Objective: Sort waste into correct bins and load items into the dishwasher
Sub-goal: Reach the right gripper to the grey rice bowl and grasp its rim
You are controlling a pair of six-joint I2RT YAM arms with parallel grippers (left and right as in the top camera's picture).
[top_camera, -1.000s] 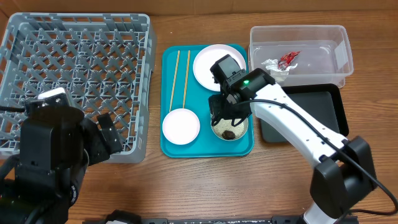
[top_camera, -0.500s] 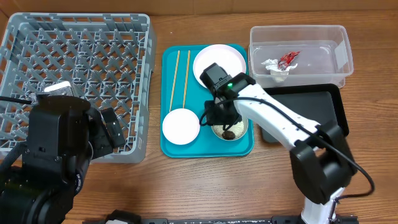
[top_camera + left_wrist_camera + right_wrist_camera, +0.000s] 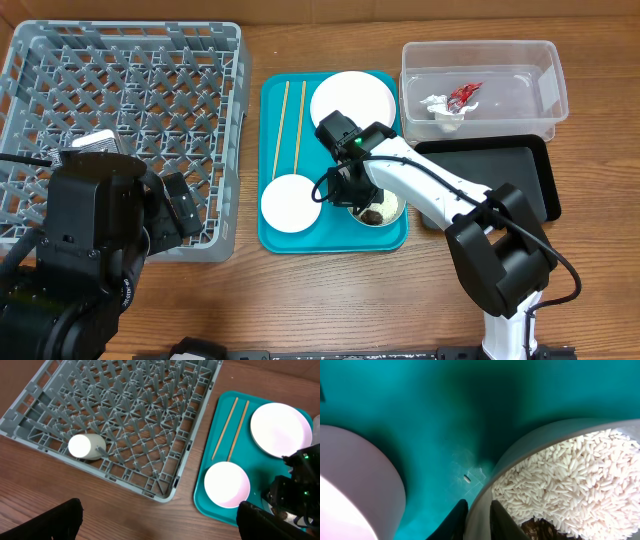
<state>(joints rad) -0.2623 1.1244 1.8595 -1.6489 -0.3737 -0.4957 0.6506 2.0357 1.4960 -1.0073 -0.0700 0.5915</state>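
Two bowls sat on teal tray point(image 3: 275, 236): rice bowl point(image 3: 530, 440), rim pinched narrowly by right gripper point(image 3: 476, 520), one finger inside, one outside; empty bowl point(image 3: 291, 203) just beside it; left gripper point(image 3: 160, 525) hung wide apart by dish rack point(image 3: 130, 100).

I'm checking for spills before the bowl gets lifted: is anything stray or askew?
Yes. One loose rice grain lies on the teal tray, just outside the bowl of rice by its rim. Also, the white cup lies on its side in the grey rack.
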